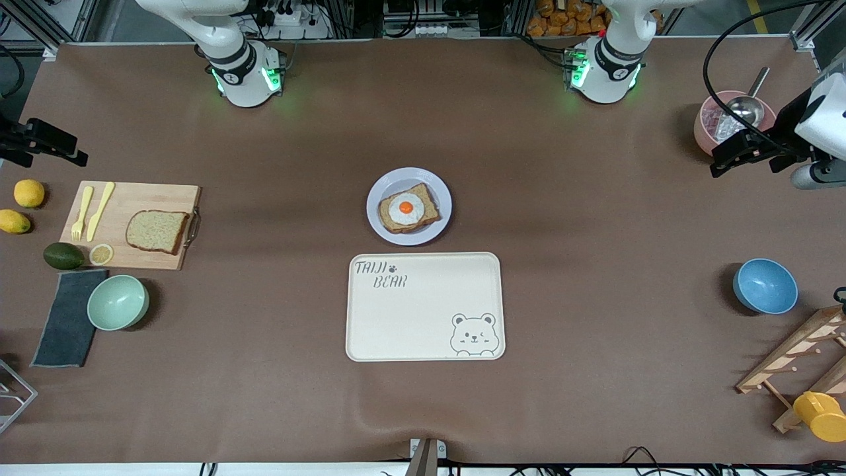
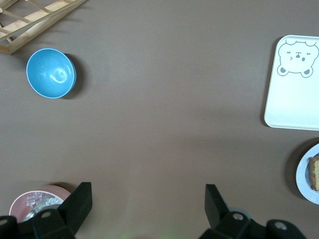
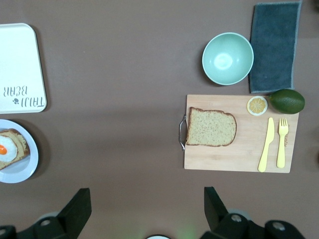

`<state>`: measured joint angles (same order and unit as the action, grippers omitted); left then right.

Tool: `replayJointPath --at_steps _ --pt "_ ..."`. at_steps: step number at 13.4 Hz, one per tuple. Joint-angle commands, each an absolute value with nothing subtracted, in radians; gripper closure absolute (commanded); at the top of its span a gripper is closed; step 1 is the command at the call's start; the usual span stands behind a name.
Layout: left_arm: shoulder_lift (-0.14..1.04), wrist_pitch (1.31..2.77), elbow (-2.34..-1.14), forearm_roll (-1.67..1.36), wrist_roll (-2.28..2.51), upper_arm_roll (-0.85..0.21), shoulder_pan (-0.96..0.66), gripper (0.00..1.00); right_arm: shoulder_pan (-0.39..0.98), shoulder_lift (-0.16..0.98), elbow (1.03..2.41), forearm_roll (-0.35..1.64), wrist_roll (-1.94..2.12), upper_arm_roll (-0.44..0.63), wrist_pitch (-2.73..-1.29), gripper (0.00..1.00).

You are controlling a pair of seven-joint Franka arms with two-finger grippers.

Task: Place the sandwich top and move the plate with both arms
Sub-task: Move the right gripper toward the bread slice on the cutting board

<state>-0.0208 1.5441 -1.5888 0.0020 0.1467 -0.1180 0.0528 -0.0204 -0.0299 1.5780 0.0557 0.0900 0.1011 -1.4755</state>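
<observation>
– At the lower middle of the front view, what is written on the tray?

– You can read "TAIJI" and a less clear second word in its upper corner, with a paw print and a winking bear drawn at the corner diagonally across. It is the only writing you can read anywhere on the tabletop.

– What can't I see properly?

– Your left wrist view cuts the plate off at the frame edge, so only a sliver of rim and bread shows. The front view cuts the right arm off at its edge. You cannot make out what fills the pink bowl in the upper corner at the left arm's end, apart from a metal ladle.

– Where is the sandwich top relative to the fingers?

– It lies flat on the wooden cutting board toward the right arm's end, well apart from both arms. The right gripper hangs over bare tabletop near the board, fingers spread wide with nothing between them. The left gripper hangs beside the pink bowl, likewise spread and empty. Your plate sits mid-frame just above the tray, carrying the egg-topped bread.
</observation>
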Motion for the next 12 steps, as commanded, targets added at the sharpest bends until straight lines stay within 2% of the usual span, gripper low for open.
replayJointPath --at_steps 1,6,12 --pt "-0.015 1.525 -1.568 -0.012 0.137 -0.117 0.06 0.0 -0.035 -0.049 1.585 0.06 0.083 0.087 -1.48 0.0" --pt "-0.012 1.525 -1.554 -0.008 0.149 -0.112 0.06 0.0 -0.035 -0.046 1.585 0.06 0.084 0.089 -1.483 0.0" --pt "-0.002 1.522 -1.565 -0.012 0.147 -0.112 0.061 0.0 -0.141 0.046 1.666 0.06 0.224 0.091 -1.617 0.0"
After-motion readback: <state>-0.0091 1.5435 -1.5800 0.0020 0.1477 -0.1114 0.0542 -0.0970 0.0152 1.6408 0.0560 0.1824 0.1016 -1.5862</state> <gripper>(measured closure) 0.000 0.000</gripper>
